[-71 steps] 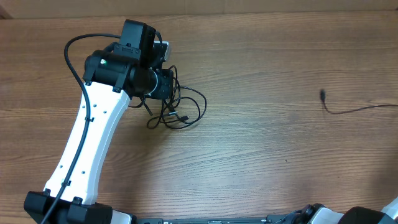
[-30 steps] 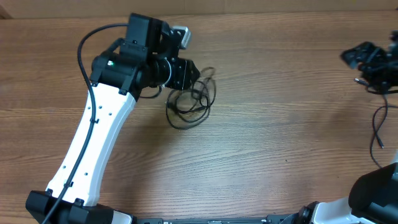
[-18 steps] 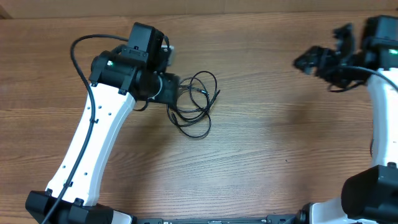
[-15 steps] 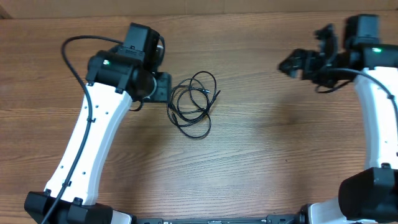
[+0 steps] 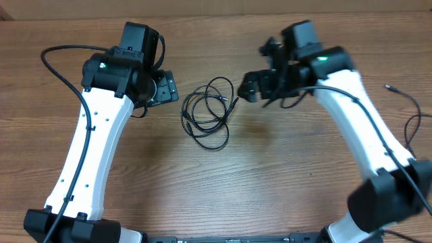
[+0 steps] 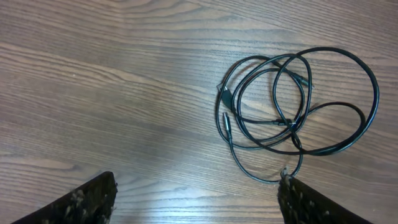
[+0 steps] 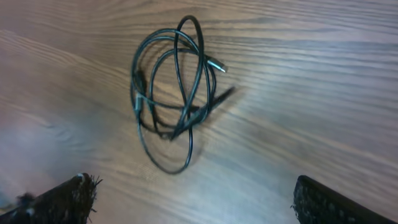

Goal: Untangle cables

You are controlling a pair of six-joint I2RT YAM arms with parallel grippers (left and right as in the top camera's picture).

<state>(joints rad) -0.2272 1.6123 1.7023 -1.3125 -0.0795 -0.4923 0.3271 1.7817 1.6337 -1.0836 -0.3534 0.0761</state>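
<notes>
The cables [image 5: 202, 111] lie as one tangle of thin black loops on the wooden table [image 5: 283, 175], between the two arms. My left gripper [image 5: 167, 79] hovers just left of the tangle, open and empty. In the left wrist view the tangle [image 6: 289, 124] sits up and to the right, and its lowest loop reaches my right fingertip [image 6: 311, 205]. My right gripper [image 5: 261, 67] hangs just right of the tangle, open wide and empty. The right wrist view shows the tangle [image 7: 144, 102] ahead of the gripper [image 7: 196, 205], apart from both fingers.
A separate thin black cord [image 5: 403, 93] with a small plug end lies near the table's right edge, beside the right arm. The left arm's thick black cable [image 5: 57, 57] arcs over the left side of the table.
The left gripper let go of the tangle, opened and drew back left. The right arm swung in from the far right edge to just beside the tangle, which now rests still.
</notes>
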